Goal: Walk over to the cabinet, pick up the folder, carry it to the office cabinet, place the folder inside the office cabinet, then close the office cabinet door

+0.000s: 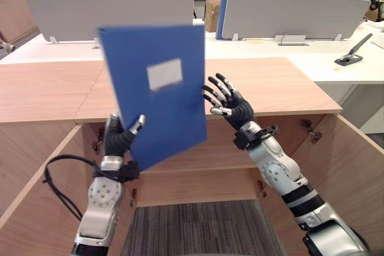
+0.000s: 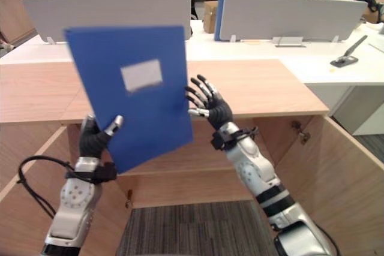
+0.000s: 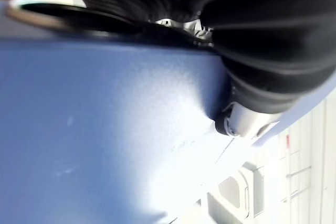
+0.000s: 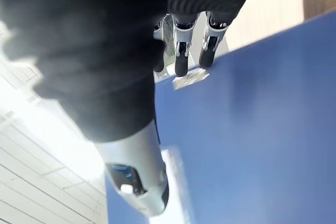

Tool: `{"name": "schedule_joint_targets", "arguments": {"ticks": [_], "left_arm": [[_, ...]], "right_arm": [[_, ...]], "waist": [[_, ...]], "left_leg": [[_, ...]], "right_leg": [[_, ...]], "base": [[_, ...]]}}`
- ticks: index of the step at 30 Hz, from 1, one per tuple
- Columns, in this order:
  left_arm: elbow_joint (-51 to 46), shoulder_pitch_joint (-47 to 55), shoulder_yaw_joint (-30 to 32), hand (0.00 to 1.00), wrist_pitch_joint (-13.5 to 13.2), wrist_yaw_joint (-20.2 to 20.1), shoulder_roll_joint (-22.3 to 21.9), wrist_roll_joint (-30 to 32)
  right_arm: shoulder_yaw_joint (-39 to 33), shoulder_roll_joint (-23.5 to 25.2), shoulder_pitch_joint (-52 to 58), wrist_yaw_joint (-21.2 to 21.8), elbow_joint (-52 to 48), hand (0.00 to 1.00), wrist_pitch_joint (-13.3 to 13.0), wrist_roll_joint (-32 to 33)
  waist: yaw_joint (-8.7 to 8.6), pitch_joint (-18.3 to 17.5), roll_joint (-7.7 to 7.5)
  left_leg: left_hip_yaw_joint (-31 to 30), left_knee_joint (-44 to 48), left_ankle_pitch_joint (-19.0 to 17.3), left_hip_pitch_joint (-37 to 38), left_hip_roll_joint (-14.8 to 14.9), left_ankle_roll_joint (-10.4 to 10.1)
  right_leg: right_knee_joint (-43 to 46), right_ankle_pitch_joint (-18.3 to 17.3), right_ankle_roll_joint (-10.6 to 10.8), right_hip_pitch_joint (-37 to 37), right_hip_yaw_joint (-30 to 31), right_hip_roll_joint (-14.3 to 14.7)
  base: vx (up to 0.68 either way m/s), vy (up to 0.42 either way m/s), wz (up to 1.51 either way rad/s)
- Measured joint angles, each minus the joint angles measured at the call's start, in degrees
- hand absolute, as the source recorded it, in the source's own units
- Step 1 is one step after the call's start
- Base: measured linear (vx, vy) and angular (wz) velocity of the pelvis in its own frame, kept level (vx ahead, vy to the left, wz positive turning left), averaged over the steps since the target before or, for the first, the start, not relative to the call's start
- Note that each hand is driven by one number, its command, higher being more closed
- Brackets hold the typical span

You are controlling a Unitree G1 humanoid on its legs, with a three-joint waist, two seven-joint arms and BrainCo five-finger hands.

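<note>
The blue folder is in the air, upright and tilted, its face with a white label turned to the robot. It hangs before the front edge of the cabinet's wooden top. The left hand has it by the lower left corner, pinched with the thumb on the face and the rest of the hand behind. The right hand stands at the folder's right edge with fingers straight and spread, holding nothing; whether the tips touch the folder cannot be told. Below the top the cabinet is open, its doors swung out to the left and right. Grey carpet floor lies between them.
</note>
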Motion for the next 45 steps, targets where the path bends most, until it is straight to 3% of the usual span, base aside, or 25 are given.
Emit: {"name": "schedule_joint_targets", "arguments": {"ticks": [3,10,18,23,33,44,45], "left_arm": [[-0.53,-0.50,2.59,1.00,-1.38,1.15,-0.81,-0.05],[-0.52,-0.51,5.43,1.00,-1.45,2.59,-1.95,0.16],[-0.52,-0.71,5.88,1.00,-1.48,2.17,-2.99,0.41],[-0.52,-0.75,3.52,1.00,-1.48,0.17,-2.89,0.78],[-1.67,-1.12,-6.60,1.00,-1.93,-5.14,-0.19,-1.23],[-1.59,-1.59,-9.18,1.00,-1.79,-2.54,1.68,-4.63],[-1.59,-1.60,-9.24,1.00,-1.80,-2.41,1.75,-5.03]], "right_arm": [[-1.37,0.19,0.12,-0.03,0.25,0.00,0.04,-1.26],[-6.81,1.30,0.17,-0.44,0.25,0.00,-0.29,-4.61],[-7.13,2.49,0.01,-1.23,0.24,0.00,-0.56,-6.56],[-7.11,2.27,-4.26,-1.82,0.36,0.00,-0.75,-6.56],[-3.52,-0.68,-20.05,-3.09,11.57,0.00,-1.67,-6.50],[5.14,-0.62,-30.14,-3.25,22.16,0.00,-1.57,-5.98],[6.72,-0.61,-30.54,-3.15,22.95,1.00,-1.37,-5.20]], "waist": [[0.00,0.01,0.01],[-0.06,0.05,0.04],[0.05,0.05,0.04],[0.05,0.10,0.07],[0.25,1.56,0.25],[0.99,1.98,0.30],[1.03,2.00,0.30]], "left_leg": [[-0.17,-0.01,0.06,0.12,0.00,-0.01],[-0.28,0.03,0.21,0.10,0.00,-0.08],[-0.39,0.04,0.23,0.11,-0.01,-0.10],[-0.39,0.05,0.28,0.13,-0.01,-0.12],[-0.40,0.06,0.36,0.25,-0.02,-0.11],[-0.40,0.06,0.38,0.21,0.00,-0.13],[-0.40,0.06,0.38,0.21,0.00,-0.13]], "right_leg": [[-0.68,0.12,-0.11,0.43,-0.27,0.00],[-0.91,0.19,-0.22,0.48,-0.50,0.00],[-0.99,0.20,-0.23,0.55,-0.69,-0.03],[-1.00,0.20,-0.23,0.55,-0.73,-0.04],[-0.95,0.24,-0.28,0.63,-0.73,-0.03],[-0.88,0.26,-0.31,0.61,-0.73,-0.04],[-0.87,0.27,-0.33,0.61,-0.73,-0.04]], "base": [[-0.01,0.004,0.02],[0.00,0.000,0.00],[0.00,0.000,0.00],[0.00,0.000,0.00],[0.00,0.000,0.00],[0.00,0.000,0.00],[0.00,0.000,0.00]]}}
